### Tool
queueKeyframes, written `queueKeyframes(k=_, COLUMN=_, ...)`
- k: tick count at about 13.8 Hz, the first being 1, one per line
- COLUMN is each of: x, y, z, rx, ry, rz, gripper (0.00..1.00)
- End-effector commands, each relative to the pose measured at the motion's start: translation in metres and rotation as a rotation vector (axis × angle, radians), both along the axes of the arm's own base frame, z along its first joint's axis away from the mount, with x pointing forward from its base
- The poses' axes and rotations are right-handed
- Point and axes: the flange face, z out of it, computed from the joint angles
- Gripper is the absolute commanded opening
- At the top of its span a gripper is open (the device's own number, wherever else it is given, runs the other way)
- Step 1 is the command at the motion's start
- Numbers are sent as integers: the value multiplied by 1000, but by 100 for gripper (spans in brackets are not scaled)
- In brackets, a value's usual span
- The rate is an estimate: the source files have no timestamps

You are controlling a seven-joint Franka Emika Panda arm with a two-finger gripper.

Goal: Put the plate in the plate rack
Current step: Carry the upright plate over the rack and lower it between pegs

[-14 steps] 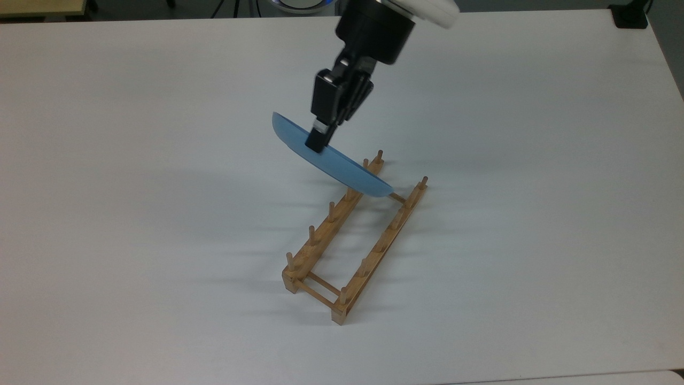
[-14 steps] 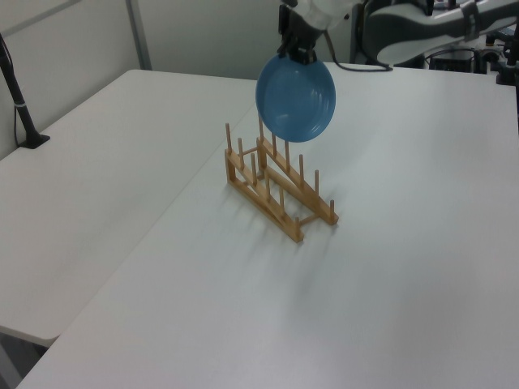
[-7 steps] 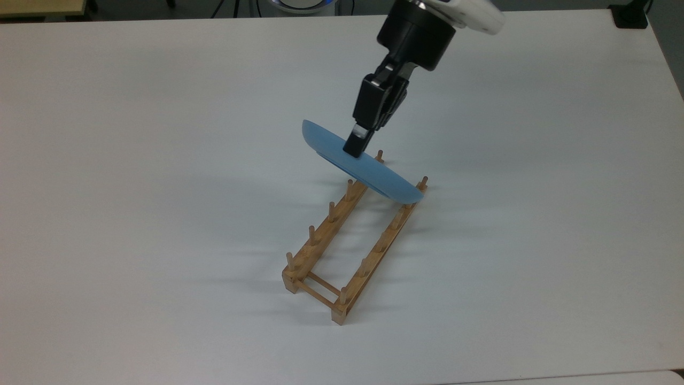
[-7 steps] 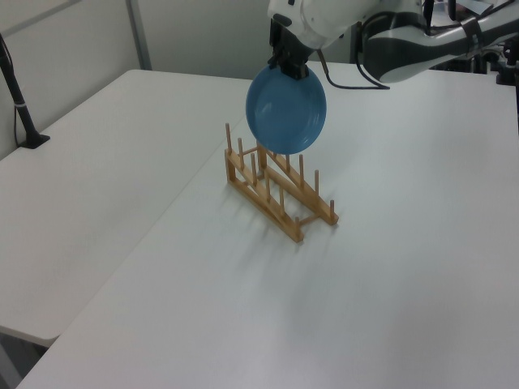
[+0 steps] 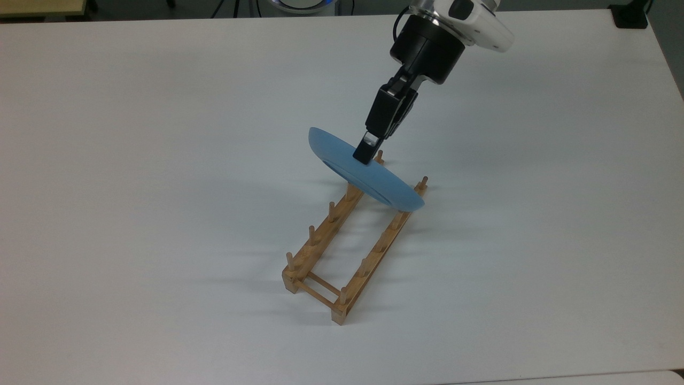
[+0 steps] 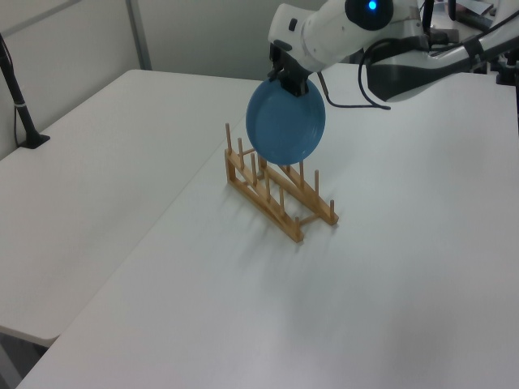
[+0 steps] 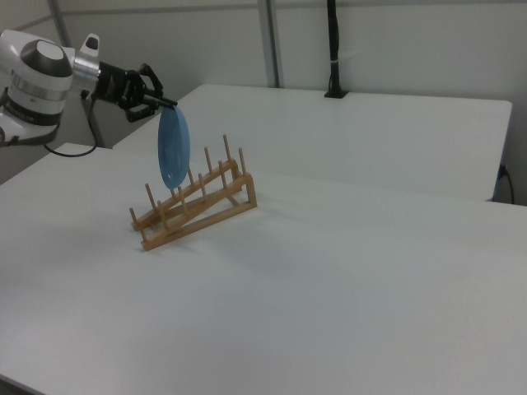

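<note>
My gripper is shut on the upper rim of the light-blue plate and holds it on edge. The plate hangs over the far end of the wooden plate rack, its lower edge down among the last pegs; whether it touches the rails I cannot tell. In the left view the plate faces the camera below the gripper, over the rack. In the right view the plate is seen edge-on, nearly upright, under the gripper at the low end of the sloping rack.
The rack stands on a wide white table. A black clamp sits at the top view's far right corner. A black pole stands at the left view's left, and a black pole rises at the back in the right view.
The gripper carried the plate toward the top view's right and lowered it, from beside the rack's far end to over its last pegs. The rack has not moved.
</note>
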Motion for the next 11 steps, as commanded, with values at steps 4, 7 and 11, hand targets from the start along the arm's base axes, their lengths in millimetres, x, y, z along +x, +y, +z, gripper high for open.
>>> queueKeyframes(k=4, x=-28, y=12, z=-23, rx=-23, ry=-40, rz=32, gripper=0)
queueKeyframes(k=7, x=-38, y=19, z=-31, rx=-25, ry=-38, rz=42, gripper=0)
queueKeyframes(k=11, x=-47, y=24, z=-42, rx=-31, ry=-42, rz=46, gripper=0)
